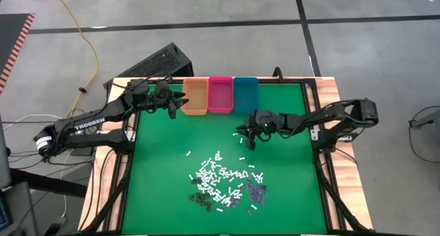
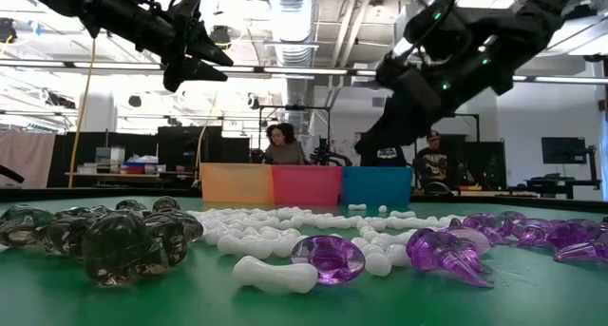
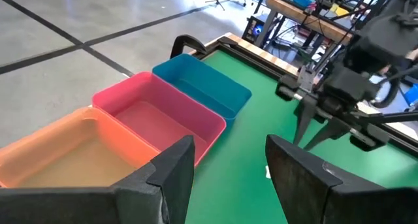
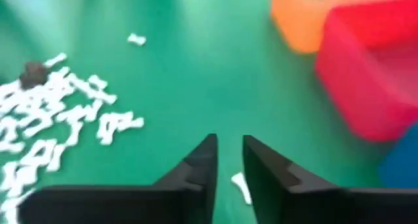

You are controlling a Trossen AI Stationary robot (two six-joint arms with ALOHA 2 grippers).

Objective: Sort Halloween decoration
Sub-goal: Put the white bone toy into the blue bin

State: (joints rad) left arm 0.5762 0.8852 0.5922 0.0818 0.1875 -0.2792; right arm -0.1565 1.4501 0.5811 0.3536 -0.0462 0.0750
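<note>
Your right gripper point(image 1: 249, 141), jaws slightly parted and empty, hangs centre-right; the left gripper point(image 1: 180, 102) gapes upper left. The Halloween decoration point(image 1: 223, 184) clusters lower centre: crowded pieces risk double picks.

Halloween decoration point(image 1: 223, 184): white sticks, purple and dark bits, scattered flat, mostly heaped well below right gripper point(image 1: 249, 141).

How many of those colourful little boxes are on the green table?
3, side by side in a row at the table's far edge: the orange box on the left, the pink box in the middle, the teal box on the right. None looks hidden.
</note>
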